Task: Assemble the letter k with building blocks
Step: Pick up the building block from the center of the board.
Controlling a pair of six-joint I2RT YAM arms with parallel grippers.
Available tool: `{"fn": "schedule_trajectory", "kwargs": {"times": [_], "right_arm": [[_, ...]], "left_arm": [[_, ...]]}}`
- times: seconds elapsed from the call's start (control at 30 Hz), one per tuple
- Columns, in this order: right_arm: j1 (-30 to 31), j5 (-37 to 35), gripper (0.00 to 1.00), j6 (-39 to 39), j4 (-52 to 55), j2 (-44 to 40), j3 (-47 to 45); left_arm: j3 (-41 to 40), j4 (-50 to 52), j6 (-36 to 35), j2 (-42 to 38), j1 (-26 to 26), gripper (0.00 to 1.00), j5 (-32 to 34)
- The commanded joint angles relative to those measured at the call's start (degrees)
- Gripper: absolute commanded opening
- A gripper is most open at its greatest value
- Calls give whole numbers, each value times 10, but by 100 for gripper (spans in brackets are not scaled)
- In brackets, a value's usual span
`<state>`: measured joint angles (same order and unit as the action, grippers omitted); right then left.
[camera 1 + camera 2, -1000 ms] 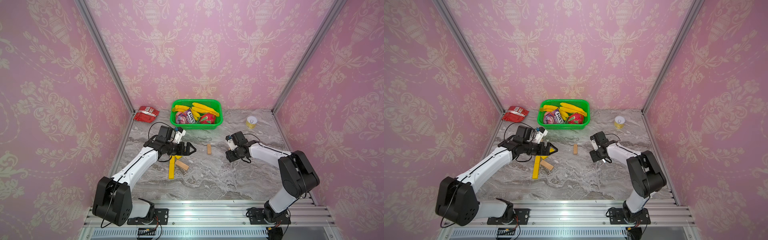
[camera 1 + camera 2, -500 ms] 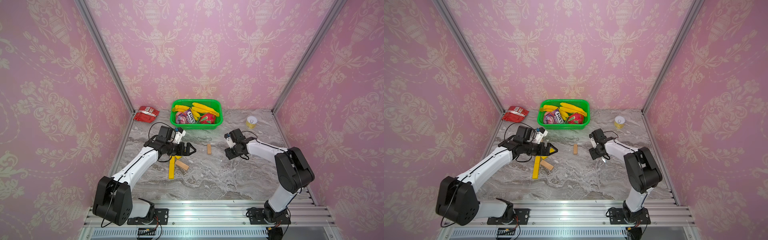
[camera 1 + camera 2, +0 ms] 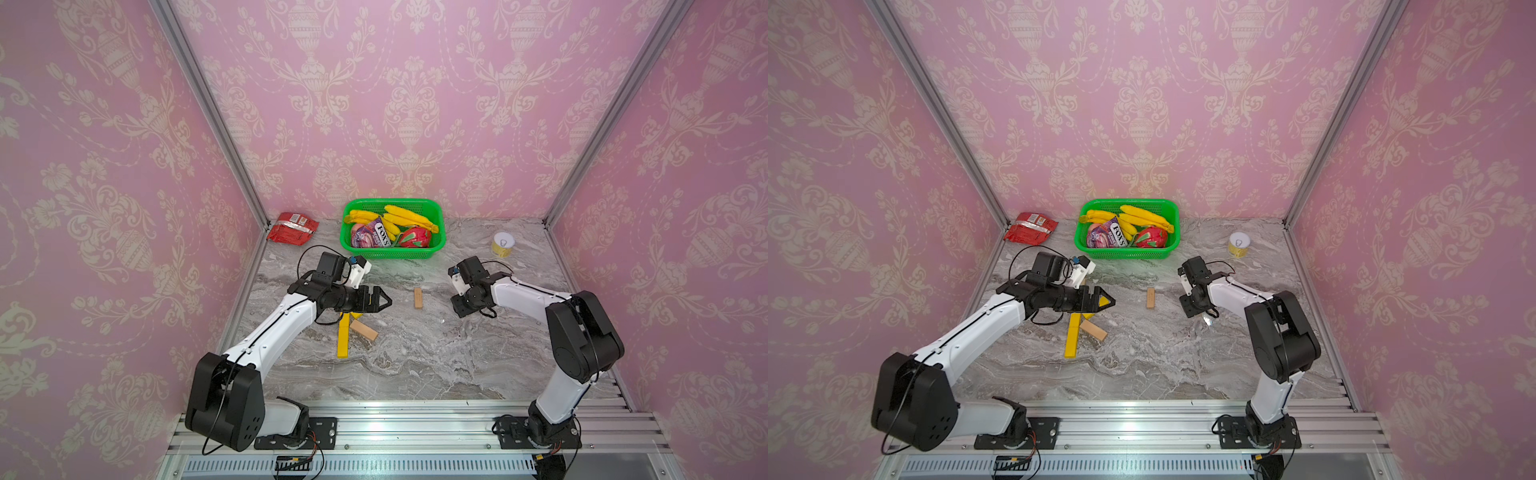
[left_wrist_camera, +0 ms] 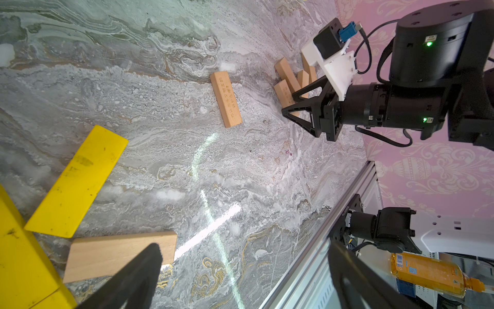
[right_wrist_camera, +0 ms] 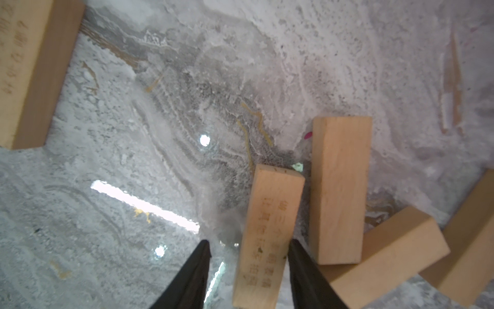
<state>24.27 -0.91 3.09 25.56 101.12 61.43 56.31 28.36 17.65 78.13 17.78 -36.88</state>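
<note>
The engraved wood block (image 5: pixel 267 235) lies flat on the bench (image 5: pixel 133 107), close beside a plain wood block (image 5: pixel 339 187). My right end effector (image 5: pixel 249 242) straddles it, narrow, one finger touching and the other just apart. My left end effector (image 3: pixel 384 300) gapes wide above the yellow blocks (image 3: pixel 343 336).

You see the left gripper (image 3: pixel 382 300) hanging above the tabletop (image 3: pixel 415 365), over the far end of a line of yellow blocks (image 3: pixel 343 341). A slanted wood block (image 3: pixel 364 330) touches that line's side. A lone wood block (image 3: pixel 418 298) lies between your two arms, well apart from both. The right gripper (image 3: pixel 463 306) points down close to the tabletop, its jaws hidden. Along the back sit a green basket (image 3: pixel 390 252), a red packet (image 3: pixel 292 227) and a can (image 3: pixel 503 244).
</note>
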Motion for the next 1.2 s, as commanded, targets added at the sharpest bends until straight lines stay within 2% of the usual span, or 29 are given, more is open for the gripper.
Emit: {"fn": "schedule_trajectory", "kwargs": {"times": [0.0, 0.4, 0.63, 0.9, 1.17], "right_arm": [[-2, 7, 47, 6, 21, 17, 11], [-2, 9, 38, 7, 23, 29, 11], [5, 24, 31, -17, 25, -12, 3], [50, 18, 27, -127, 72, -92, 19], [127, 1, 28, -263, 128, -95, 68]], "left_arm": [[12, 13, -15, 1, -3, 99, 11], [13, 14, -15, 5, -3, 99, 11], [14, 16, -14, 4, -3, 99, 15], [16, 22, -10, 9, -3, 99, 20], [17, 32, -4, 5, -3, 99, 38]]}}
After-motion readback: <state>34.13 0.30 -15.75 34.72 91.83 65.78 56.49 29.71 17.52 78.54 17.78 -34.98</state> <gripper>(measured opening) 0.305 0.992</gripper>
